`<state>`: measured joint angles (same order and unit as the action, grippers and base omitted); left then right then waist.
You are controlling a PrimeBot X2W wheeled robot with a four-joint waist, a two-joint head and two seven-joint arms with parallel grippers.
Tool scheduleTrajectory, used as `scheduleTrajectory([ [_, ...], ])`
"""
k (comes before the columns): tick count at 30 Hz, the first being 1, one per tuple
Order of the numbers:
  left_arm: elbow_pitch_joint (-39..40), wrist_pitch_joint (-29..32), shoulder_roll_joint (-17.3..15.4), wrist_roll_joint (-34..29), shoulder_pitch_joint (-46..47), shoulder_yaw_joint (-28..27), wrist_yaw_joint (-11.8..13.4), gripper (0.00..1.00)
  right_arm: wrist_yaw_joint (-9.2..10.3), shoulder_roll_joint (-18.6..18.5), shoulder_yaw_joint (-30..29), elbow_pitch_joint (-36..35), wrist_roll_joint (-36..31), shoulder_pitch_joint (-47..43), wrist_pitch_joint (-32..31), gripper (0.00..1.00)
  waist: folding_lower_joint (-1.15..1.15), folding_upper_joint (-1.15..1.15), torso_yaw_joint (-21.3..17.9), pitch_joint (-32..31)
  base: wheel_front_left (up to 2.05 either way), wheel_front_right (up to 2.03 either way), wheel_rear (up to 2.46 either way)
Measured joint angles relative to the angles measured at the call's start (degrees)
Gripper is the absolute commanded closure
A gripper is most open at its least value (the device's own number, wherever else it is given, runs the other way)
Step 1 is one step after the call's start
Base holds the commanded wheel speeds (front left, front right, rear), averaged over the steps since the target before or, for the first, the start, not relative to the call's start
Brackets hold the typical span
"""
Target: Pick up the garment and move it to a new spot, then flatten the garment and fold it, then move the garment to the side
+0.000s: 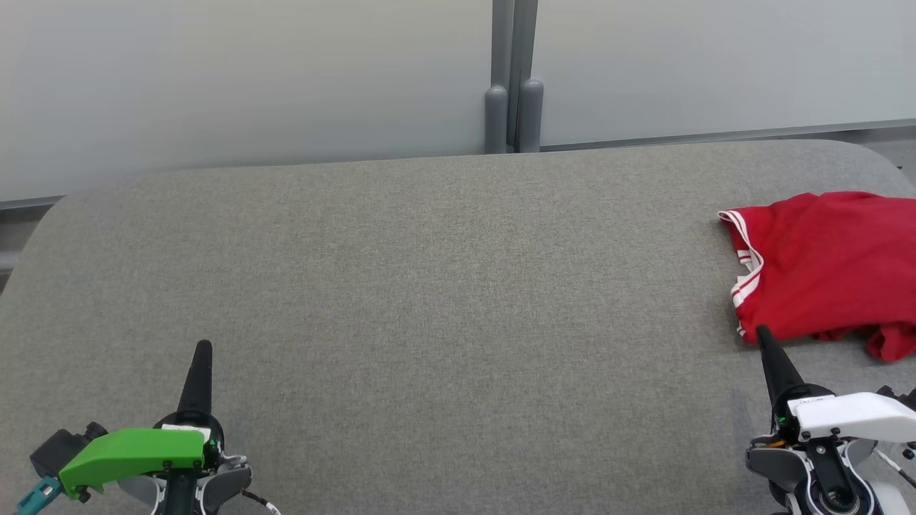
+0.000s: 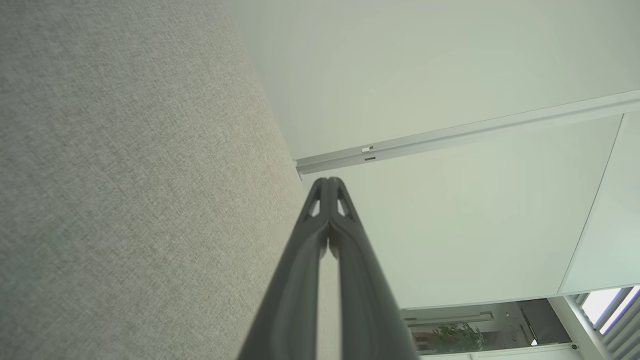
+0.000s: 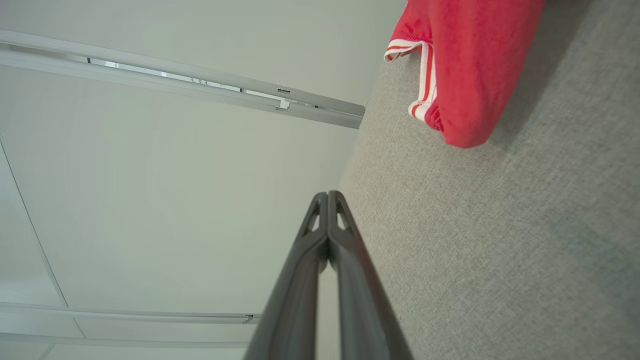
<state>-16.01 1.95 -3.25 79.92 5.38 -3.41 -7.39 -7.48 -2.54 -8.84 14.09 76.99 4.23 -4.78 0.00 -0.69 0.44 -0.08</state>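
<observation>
Red garment (image 1: pixel 830 272), seemingly bunched, lies just beyond right gripper (image 1: pixel 763 332) on grey fabric surface (image 1: pixel 429 286); left gripper (image 1: pixel 204 346) well apart; both closed, empty.

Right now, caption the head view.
Red garment on grey surface, near shut right end effector; left end effector shut.

Likely an office: frosted partition panels (image 1: pixel 250 86) in grey metal frames (image 1: pixel 514 71) stand behind the far edge of a grey cloth-covered tabletop (image 1: pixel 429 286), with a potted plant (image 2: pixel 452 337) beyond.
</observation>
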Motion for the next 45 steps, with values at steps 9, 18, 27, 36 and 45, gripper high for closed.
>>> scheduleTrajectory([
  [9, 0.2, 0.98, 0.09, 3.85, 0.54, -0.2, 0.0, 1.0, 0.0, -0.04, -0.05, 0.12, 4.63, 0.8, -1.16, 1.0, 0.0, 0.0, -0.13, 0.08, 0.0, 0.0, 0.0],
  [18, 0.41, 1.75, 0.21, 7.43, 1.18, -0.38, 0.0, 1.0, 0.01, -0.1, -0.12, 0.29, 9.02, 1.37, -2.2, 1.0, 0.0, 0.0, -0.26, 0.16, 0.0, 0.0, 0.0],
  [27, 0.57, 2.6, 0.3, 10.88, 1.49, -0.54, 0.0, 1.0, 0.01, -0.16, -0.18, 0.41, 13.23, 1.96, -3.05, 1.0, 0.0, 0.0, -0.39, 0.24, 0.0, 0.0, 0.0],
  [36, 0.66, 3.0, 0.37, 12.65, 1.91, -0.63, 0.0, 1.0, 0.01, -0.2, -0.21, 0.45, 14.9, 2.25, -3.53, 1.0, 0.0, 0.0, -0.44, 0.27, 0.0, 0.0, 0.0],
  [45, 0.66, 3.0, 0.37, 12.65, 1.92, -0.63, 0.0, 1.0, 0.01, -0.2, -0.21, 0.45, 14.91, 2.25, -3.53, 1.0, 0.0, 0.0, -0.44, 0.27, 0.0, 0.0, 0.0],
])
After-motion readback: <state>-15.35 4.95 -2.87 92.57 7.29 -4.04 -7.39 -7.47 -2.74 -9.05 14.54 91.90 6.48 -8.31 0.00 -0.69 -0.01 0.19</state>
